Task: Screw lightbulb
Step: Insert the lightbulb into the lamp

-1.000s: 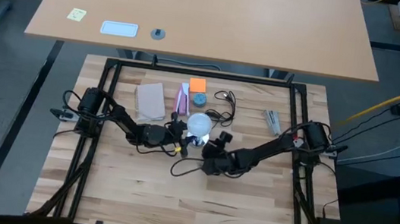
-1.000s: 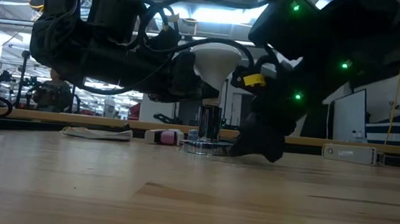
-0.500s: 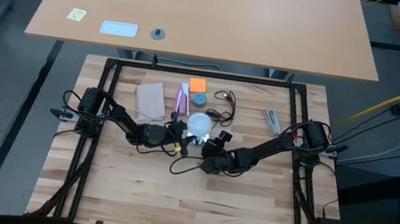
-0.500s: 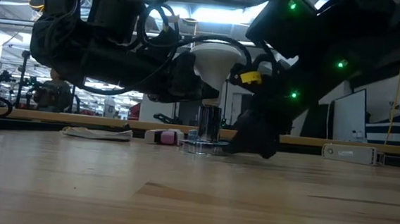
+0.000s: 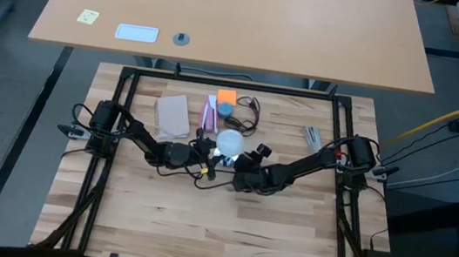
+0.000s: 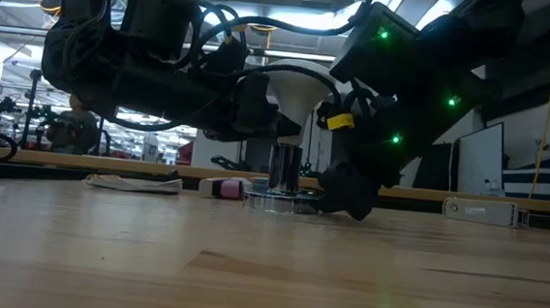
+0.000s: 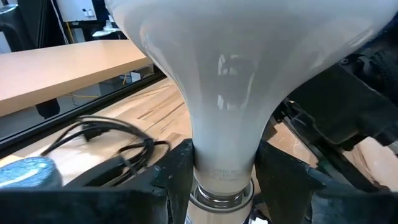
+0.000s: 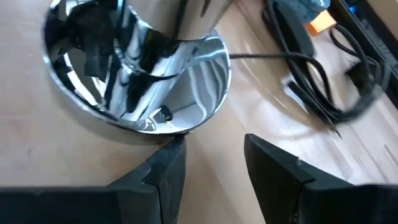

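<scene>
My left pincer is clenched on the narrow neck of the lightbulb; my wrist camera shows one dark finger on each side of the neck, right above the metal thread. My right pincer stands parted with nothing between its fingers, one fingertip touching the rim of the shiny socket base.

From above, the lightbulb is only a white round spot at the middle of the frame, with my left pincer just to its left and my right pincer just below and right of it. That view hides what lies under the bulb. The level view across the table fills this in: the lightbulb stands upright, globe up, its neck over the silvery socket, which rests on the wooden table. There my left pincer comes in from the left at neck height, while my right pincer reaches down to the socket's foot on the right.

My right wrist camera shows a tangle of dark cord in the upper right of its frame. In the overhead view, above the bulb, lie an orange pad, a pink-and-white packet and a grey block. In the level view my two arms cover much of the bulb's globe.
</scene>
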Available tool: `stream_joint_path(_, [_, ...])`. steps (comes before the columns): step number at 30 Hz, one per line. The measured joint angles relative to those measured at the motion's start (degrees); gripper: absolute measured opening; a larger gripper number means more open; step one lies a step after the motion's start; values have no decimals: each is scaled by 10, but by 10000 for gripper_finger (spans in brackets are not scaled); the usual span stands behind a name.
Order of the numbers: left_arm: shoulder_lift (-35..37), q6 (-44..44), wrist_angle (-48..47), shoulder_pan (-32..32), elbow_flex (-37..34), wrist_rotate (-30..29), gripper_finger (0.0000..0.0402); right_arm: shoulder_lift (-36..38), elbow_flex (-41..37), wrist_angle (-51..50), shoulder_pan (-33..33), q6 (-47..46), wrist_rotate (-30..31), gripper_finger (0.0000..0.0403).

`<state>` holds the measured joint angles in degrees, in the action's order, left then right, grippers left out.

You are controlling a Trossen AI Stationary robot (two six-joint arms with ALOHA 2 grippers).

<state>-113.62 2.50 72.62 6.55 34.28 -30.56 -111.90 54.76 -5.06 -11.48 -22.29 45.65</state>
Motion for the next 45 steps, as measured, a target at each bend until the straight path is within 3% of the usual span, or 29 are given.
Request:
stream_joint_path(8, [0,0,0,0,0,2,155,0,0,-12,-2,2,13,167])
stream_joint_path(18, [0,-2,0,1,0,3,155,0,0,-10,-57,2,8,167])
stream_joint_path(26, [0,-5,0,1,0,1,155,0,1,51,-92,3,8,167])
stream_joint_path(39, [0,-6,0,1,0,0,155,51,1,37,-85,25,187,167])
stream_joint_path(42, [0,-6,-1,1,0,0,155,57,1,49,-69,50,158,167])
stream_joint_path(45, [0,-6,0,1,0,-1,155,57,1,57,-55,59,83,167])
